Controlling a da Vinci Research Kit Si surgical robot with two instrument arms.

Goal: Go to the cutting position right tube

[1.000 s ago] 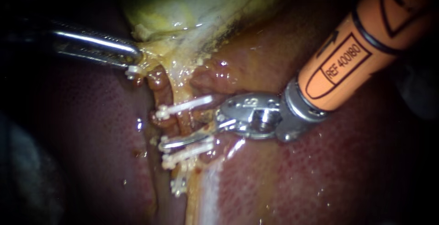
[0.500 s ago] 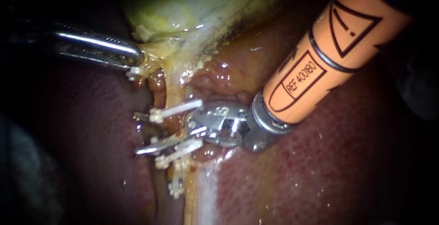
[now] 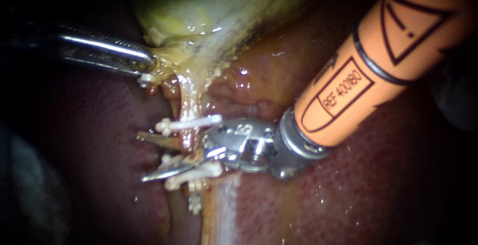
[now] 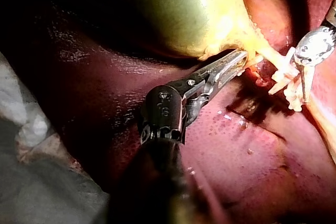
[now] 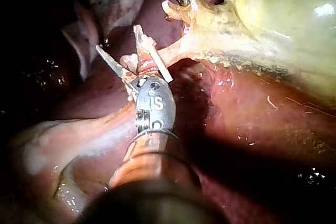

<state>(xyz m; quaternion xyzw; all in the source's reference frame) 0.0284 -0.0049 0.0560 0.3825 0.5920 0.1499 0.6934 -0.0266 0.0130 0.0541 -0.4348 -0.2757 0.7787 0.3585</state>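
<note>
R instrument (image 3: 144, 156) straddles tube (image 3: 188, 100) btw clips (image 3: 191, 122); L instrument (image 3: 148, 63) grips gallbladder (image 3: 199, 6).

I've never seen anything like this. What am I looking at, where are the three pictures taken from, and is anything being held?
A surgical robot works on a pig's liver and greenish gallbladder. One picture comes from an endoscope close to the tissue; the other two from cameras on each arm. The left instrument has its jaws shut on the gallbladder's neck. The right instrument, orange-shafted, holds its jaws open around a thin tube between white clips.
</note>
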